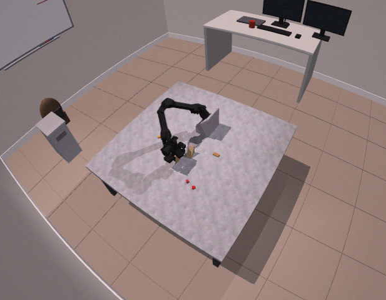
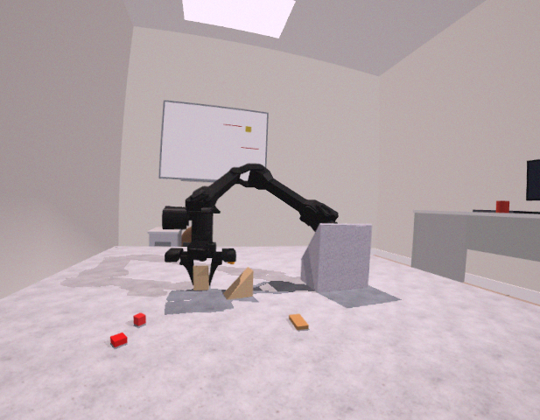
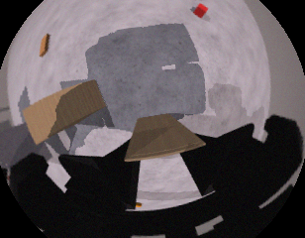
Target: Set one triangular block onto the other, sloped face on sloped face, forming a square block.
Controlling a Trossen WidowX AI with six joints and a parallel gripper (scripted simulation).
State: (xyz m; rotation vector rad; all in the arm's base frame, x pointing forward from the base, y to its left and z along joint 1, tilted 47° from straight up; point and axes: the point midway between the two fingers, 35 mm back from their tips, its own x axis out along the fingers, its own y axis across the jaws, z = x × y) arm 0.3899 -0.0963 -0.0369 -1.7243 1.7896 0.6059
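My gripper (image 1: 177,157) (image 2: 199,282) (image 3: 155,134) is shut on a tan triangular block (image 1: 177,159) (image 2: 199,276) (image 3: 163,138) and holds it low, at or just above the table (image 1: 218,200) (image 2: 305,384). The other tan triangular block (image 1: 189,150) (image 2: 239,285) (image 3: 63,109) rests on the table a short way to the right of the held one in the exterior view, with its sloped face up. The two blocks are apart.
A large grey wedge-shaped stand (image 1: 210,124) (image 2: 340,262) carries the arm's base behind the blocks. Two small red cubes (image 1: 190,184) (image 2: 125,330) (image 3: 198,2) and a small orange block (image 1: 216,154) (image 2: 298,321) (image 3: 44,43) lie nearer the front. Another small orange piece (image 1: 159,136) lies behind the arm.
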